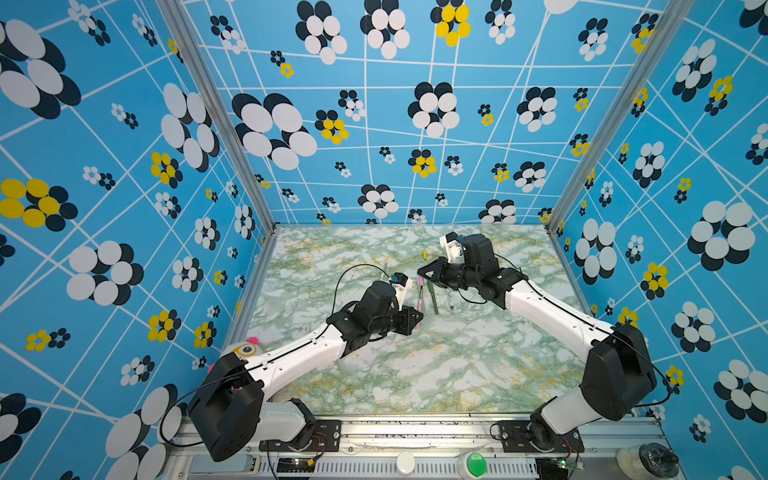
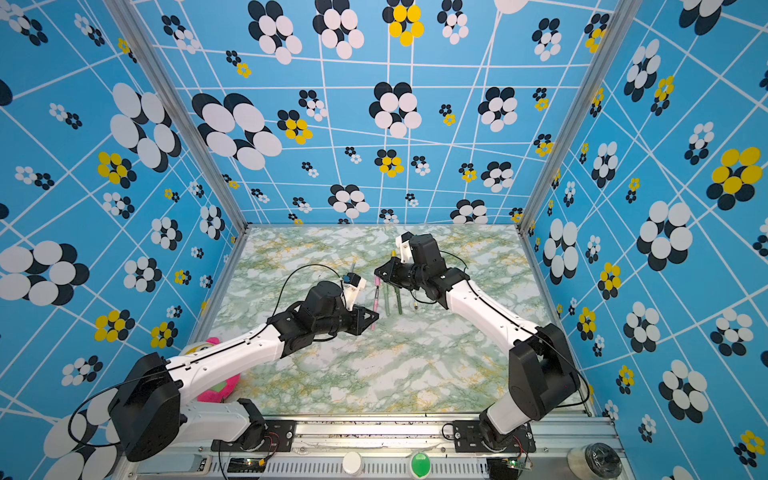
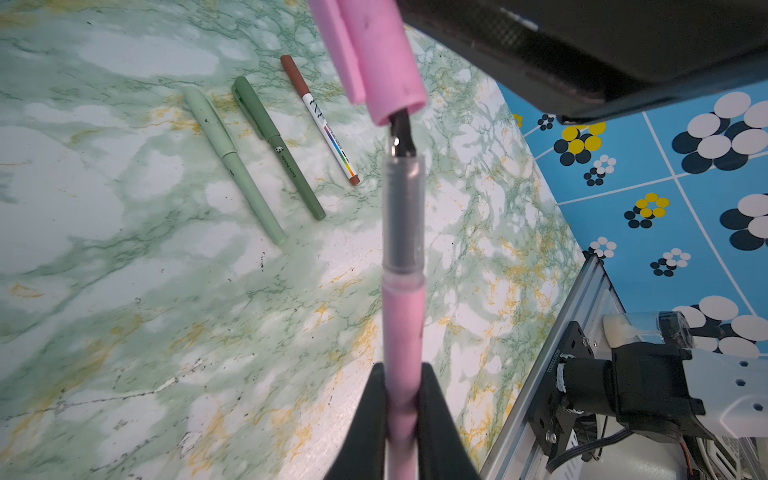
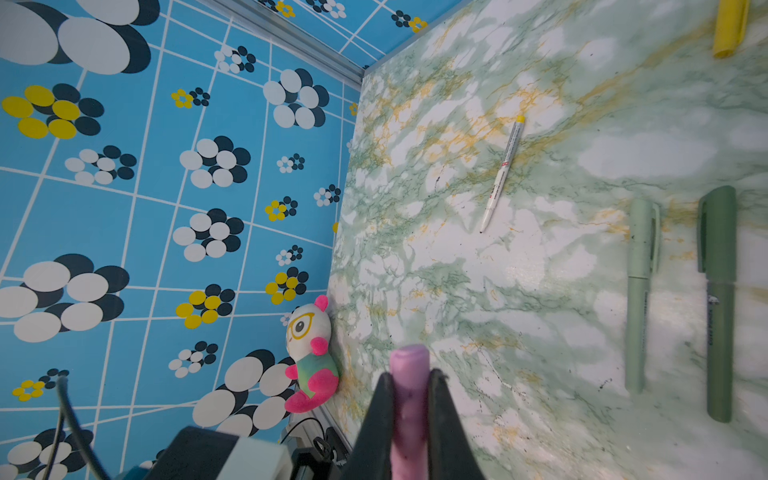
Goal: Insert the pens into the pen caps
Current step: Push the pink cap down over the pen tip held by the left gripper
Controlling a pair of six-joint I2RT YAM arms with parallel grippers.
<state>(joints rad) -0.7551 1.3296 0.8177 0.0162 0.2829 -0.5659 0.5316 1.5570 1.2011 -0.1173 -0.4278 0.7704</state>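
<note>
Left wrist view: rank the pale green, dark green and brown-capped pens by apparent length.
1. pale green pen and dark green pen: nearly alike, so unranked.
2. brown-capped pen: clearly shortest and thinnest.

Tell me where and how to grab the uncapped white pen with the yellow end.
Grip the white pen on its barrel, nearer the yellow end, probably from straight above with jaws across its width. It lies flat and alone on the marble table, so both sides are free, and the bare tip must stay clear for the yellow cap.
</note>
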